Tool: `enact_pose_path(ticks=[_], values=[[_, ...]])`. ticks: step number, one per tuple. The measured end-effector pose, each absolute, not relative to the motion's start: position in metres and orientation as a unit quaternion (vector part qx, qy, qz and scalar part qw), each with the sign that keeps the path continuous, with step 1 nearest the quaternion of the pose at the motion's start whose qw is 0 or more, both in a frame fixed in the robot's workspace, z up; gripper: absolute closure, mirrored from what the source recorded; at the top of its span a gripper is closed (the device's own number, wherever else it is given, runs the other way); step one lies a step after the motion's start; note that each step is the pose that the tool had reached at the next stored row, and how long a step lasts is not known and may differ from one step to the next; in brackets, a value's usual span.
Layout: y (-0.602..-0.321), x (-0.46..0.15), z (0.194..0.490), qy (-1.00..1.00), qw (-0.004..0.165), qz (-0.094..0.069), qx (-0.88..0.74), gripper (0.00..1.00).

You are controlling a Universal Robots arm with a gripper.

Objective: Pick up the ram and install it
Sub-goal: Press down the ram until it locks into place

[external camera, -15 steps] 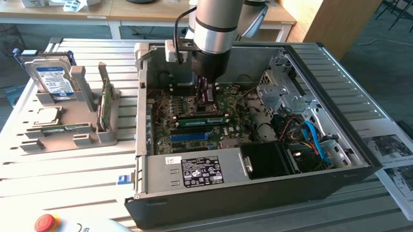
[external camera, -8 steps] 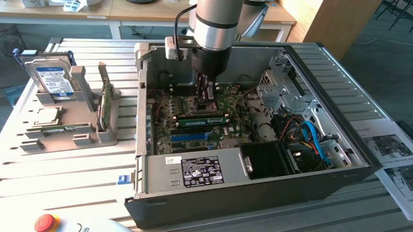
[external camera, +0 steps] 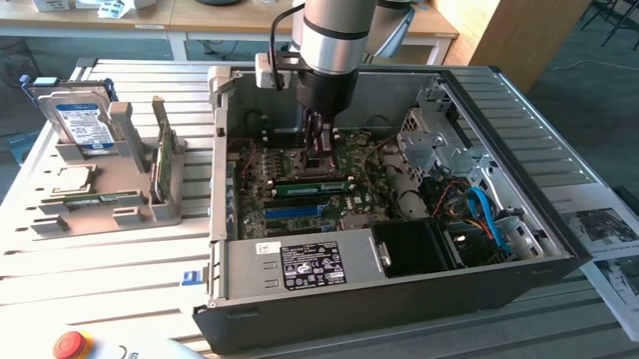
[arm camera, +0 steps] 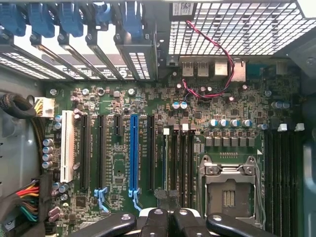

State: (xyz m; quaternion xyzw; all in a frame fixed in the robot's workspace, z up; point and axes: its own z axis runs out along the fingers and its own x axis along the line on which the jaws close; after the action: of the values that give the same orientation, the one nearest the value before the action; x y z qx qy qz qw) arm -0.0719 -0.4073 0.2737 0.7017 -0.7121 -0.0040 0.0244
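While closed gripper (external camera: 325, 149) hangs over motherboard (external camera: 299, 196) | one ram (external camera: 314, 187) seated near socket (arm camera: 228, 190) | second ram (external camera: 100, 200) in tray (external camera: 60, 217), uninstalled

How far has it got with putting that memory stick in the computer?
Picking up looks done: a green ram stick sits at the motherboard's memory slots, inside the computer case. In hand: the shut hand is right above it. Left: I cannot tell whether the stick is pushed fully home.
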Motion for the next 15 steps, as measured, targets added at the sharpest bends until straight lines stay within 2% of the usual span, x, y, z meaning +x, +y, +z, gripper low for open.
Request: enact_pose_path(ticks=[15], values=[[-0.4074, -0.0682, 0.2755, -0.712, 0.024, -0.004, 0.702, 0.90]])
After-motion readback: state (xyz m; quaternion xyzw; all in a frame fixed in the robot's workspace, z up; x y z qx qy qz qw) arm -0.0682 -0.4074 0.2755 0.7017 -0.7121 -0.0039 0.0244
